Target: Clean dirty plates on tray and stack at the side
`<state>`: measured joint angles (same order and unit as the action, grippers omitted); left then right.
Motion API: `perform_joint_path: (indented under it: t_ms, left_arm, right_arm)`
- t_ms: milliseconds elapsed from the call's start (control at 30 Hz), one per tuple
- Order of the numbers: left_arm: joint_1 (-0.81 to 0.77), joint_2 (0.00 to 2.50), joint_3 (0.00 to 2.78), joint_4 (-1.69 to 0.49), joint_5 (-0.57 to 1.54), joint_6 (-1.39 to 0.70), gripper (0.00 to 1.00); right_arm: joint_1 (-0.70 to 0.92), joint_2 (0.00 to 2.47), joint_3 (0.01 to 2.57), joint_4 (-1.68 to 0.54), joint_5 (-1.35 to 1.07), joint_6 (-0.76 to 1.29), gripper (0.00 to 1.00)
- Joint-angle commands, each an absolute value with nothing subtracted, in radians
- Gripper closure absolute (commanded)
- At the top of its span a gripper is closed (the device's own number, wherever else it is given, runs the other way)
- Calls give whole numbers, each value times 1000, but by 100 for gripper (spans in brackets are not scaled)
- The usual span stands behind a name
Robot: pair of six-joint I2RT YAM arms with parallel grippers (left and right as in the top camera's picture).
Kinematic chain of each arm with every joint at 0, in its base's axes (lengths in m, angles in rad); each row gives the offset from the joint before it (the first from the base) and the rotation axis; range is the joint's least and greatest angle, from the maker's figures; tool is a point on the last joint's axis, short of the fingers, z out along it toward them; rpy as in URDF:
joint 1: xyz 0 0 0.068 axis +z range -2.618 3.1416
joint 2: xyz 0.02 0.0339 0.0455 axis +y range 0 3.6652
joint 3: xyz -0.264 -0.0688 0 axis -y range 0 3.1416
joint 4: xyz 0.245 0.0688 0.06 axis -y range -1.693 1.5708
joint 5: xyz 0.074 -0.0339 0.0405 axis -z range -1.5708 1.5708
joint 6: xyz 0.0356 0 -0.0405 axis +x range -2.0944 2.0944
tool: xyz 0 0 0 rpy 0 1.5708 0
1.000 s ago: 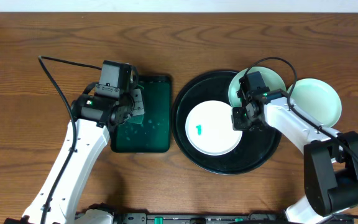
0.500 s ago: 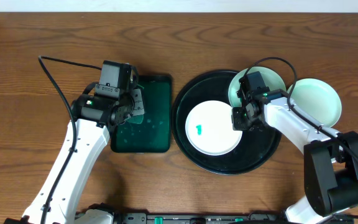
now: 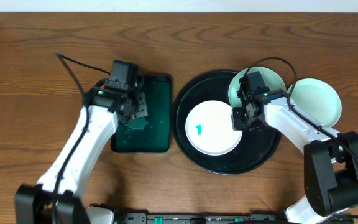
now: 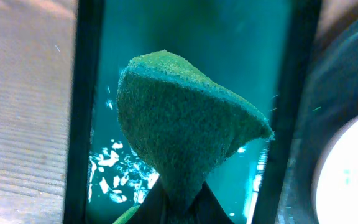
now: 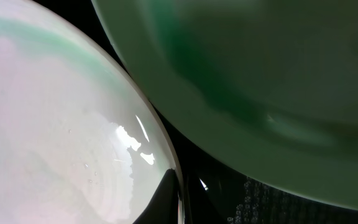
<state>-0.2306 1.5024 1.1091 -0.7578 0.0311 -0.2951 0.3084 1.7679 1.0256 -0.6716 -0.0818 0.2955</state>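
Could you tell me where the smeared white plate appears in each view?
Overhead: the white plate lies at the middle of the black tray.
Left wrist: only its edge, lower right corner.
Right wrist: it fills the left half.
Shared landmark: the black tray beneath it.

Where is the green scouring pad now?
Overhead, the scouring pad is pinched in the left claw over the rectangular green tray, left of the black tray.

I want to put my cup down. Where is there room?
Bare table left of the left arm, and along the back behind the green tray and black tray. Crowded on the right: plates and right gripper bunch together.
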Motion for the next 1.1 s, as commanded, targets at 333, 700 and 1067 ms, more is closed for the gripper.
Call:
perform_joint_path:
  t_ms: [333, 700, 1067]
  left_arm:
    - [-231, 1627, 1094, -733, 33, -307, 93]
    - [-231, 1627, 1094, -720, 32, -307, 93]
    - [-231, 1584, 1098, -708, 32, -245, 93]
  right_arm:
    - [316, 1757, 1014, -672, -87, 295, 99]
    - [316, 1757, 1014, -672, -87, 295, 99]
    - [316, 1757, 1014, -672, -87, 295, 99]
